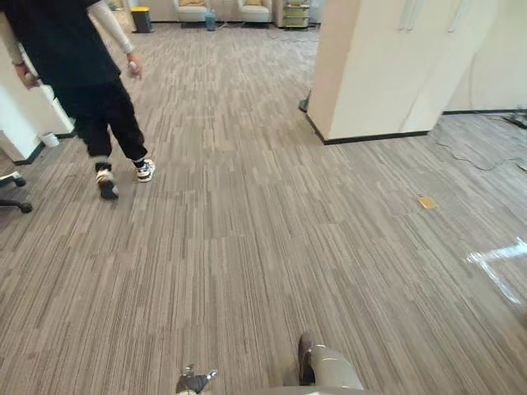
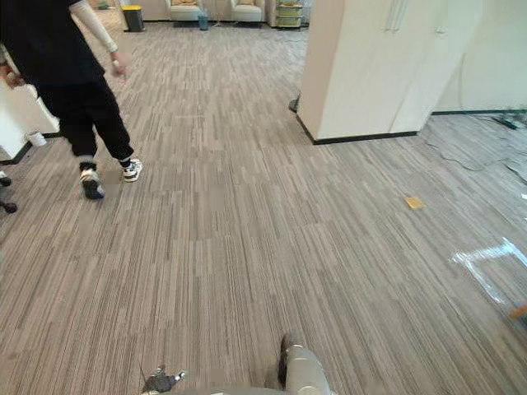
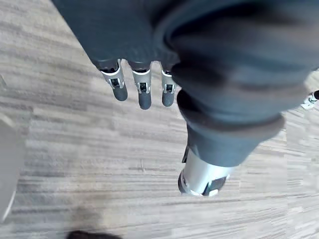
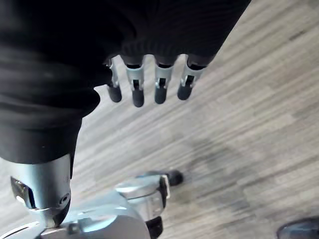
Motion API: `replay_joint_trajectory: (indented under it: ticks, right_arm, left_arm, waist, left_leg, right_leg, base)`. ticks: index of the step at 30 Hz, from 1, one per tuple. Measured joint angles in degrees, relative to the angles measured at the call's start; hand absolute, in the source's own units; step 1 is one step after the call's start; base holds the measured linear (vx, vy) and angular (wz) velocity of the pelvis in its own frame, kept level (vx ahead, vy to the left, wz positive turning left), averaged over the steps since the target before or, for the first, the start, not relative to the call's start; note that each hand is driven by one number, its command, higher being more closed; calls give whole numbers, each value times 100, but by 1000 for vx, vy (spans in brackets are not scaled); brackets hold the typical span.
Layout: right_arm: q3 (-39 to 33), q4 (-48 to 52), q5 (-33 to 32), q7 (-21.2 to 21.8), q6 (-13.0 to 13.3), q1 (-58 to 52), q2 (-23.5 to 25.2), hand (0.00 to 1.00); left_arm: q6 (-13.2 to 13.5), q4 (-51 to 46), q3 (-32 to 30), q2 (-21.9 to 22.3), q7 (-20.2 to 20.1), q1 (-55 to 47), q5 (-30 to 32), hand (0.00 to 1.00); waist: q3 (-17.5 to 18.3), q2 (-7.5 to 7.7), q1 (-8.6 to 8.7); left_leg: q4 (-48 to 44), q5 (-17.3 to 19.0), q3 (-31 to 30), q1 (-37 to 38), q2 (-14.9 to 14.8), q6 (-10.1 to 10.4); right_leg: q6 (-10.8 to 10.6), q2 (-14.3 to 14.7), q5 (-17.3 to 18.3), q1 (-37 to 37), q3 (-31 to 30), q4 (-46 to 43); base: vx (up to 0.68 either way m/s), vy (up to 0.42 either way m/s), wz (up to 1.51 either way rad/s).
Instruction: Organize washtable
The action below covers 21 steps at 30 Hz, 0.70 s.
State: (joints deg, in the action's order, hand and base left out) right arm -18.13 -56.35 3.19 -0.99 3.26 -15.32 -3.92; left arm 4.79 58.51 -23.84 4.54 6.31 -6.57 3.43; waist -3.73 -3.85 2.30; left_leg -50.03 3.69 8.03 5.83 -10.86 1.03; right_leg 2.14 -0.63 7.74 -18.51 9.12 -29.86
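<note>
Carpet point(image 1: 247, 247) open, person point(image 1: 86, 78) left, likely cabinet corner point(image 1: 323, 99) right, hands point(image 3: 144, 97) point(image 4: 137, 94) loose

Left hand point(image 3: 144, 94) hanging down, fingers straight and relaxed, right hand point(image 4: 137, 92) posed likewise

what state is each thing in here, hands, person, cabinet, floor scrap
left hand: open, fingers straight, empty
right hand: open, fingers straight, empty
person in black clothes: mid-stride, feet apart
tall white cabinet: doors shut
small orange scrap: lying flat on grey striped carpet
</note>
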Motion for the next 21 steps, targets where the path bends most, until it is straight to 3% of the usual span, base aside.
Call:
replay_joint_trajectory:
  ticks: [1,3,5,7,9,10,11,12,13,14,15,16,17,18,20,21]
  right_arm:
    - [-39,47,-33,-3,-16,7,-23,0]
    - [-64,21,-33,-20,-54,36,-3,0]
    - [-73,-45,-30,-33,-85,133,42,0]
    - [-105,-57,-22,-39,-126,283,30,0]
    - [-95,-66,-21,-36,-130,487,28,0]
    - [-119,-112,-21,-32,-112,643,43,0]
    - [-158,-198,-23,-26,-87,721,50,0]
    - [-153,-302,-23,-24,-84,745,85,0]
    - [-147,-385,-23,4,-81,728,191,0]
    - [-280,-428,-29,10,-14,690,248,0]
    - [-385,-509,-29,9,18,678,278,0]
    - [-484,-634,-31,6,12,665,305,0]
    - [-489,-701,-32,4,10,665,303,0]
    - [-517,-706,-43,13,18,657,292,0]
    - [-569,-611,-41,13,28,565,166,0]
    - [-565,-548,-44,11,30,525,167,0]
  left_arm:
    - [-6,-8,-173,4,-1,-15,-12,0]
    - [3,-125,-287,-25,-4,-72,-64,0]
    - [50,-356,-250,-72,-11,-135,-57,0]
    - [88,-487,-87,-123,-22,-141,-58,0]
    - [113,-490,31,-208,-22,-142,-58,0]
    - [118,-464,115,-257,-18,-154,-58,0]
    - [128,-451,133,-317,-23,-195,-80,0]
    - [122,-410,156,-383,-26,-232,-79,0]
    - [120,-331,247,-529,-16,-285,-52,0]
    - [138,-290,297,-591,-21,-292,-63,0]
    - [140,-228,315,-662,-20,-291,-63,0]
    - [110,-71,358,-800,-11,-272,-61,0]
    - [19,119,370,-852,-8,-254,-59,0]
    - [-5,192,421,-853,-5,-256,-57,0]
    - [-60,262,750,-819,-13,-303,-51,0]
    - [-57,262,809,-811,-18,-295,-51,0]
  waist:
    - [-48,-14,-48]
    - [-96,26,-163]
    - [-105,153,-273]
    - [-108,159,-330]
    - [-103,169,-331]
    - [-99,175,-341]
    - [-76,217,-398]
    - [21,348,-466]
    - [310,515,-426]
    - [343,576,-362]
    - [340,644,-346]
    - [306,783,-314]
    - [250,769,-309]
    - [213,725,-287]
    - [102,501,-289]
    - [97,448,-285]
  left_leg:
    - [-989,-826,186,-469,-423,-50]
    - [-2070,-461,444,-1080,-829,-335]
    - [-2203,-58,517,-1671,-766,-258]
    - [-1349,357,659,-2344,-575,-76]
    - [184,494,948,-2621,-372,43]
    - [1485,454,986,-2669,-125,93]
    - [2375,-84,864,-2623,109,5]
    - [2313,50,938,-2570,271,-262]
    - [2158,399,980,-2649,480,-290]
    - [1881,672,927,-2678,625,-533]
    - [1787,839,932,-2611,723,-593]
    - [1736,1112,993,-2340,899,-695]
    - [1806,1338,1027,-1957,998,-727]
    - [1865,1416,1023,-1696,1014,-740]
    - [2625,1528,956,-607,1024,-713]
    - [2852,1509,928,-356,1019,-684]
  right_leg:
    - [75,156,205,417,-80,174]
    - [148,273,415,1134,-240,520]
    - [107,193,608,1765,-421,925]
    - [-17,70,848,2297,-550,1265]
    - [-144,-62,1053,2627,-653,1452]
    - [-205,-169,1215,2820,-736,1515]
    - [-289,-294,1448,3017,-898,1555]
    - [-187,-431,1540,3062,-1035,1542]
    - [-97,-559,1428,2871,-1297,1229]
    - [-435,-632,1305,2579,-1546,359]
    - [-641,-667,1238,2426,-1677,-210]
    - [-1357,-670,797,2049,-2034,-1469]
    - [-1759,-637,230,1693,-2190,-2523]
    - [-1727,-642,159,1541,-2097,-2956]
    - [-1026,-635,384,949,-1354,-3646]
    - [-884,-629,470,813,-1128,-3566]
  base:
    - [710,-186,-22]
    - [738,-124,-33]
    - [568,-39,-37]
    - [609,70,-24]
    - [553,160,-24]
    - [631,263,-43]
    - [659,283,-54]
    - [859,313,-36]
    - [767,265,4]
    - [771,257,35]
    - [731,258,47]
    - [694,194,26]
    - [677,168,12]
    - [623,134,-13]
    - [557,88,-14]
    - [572,42,4]
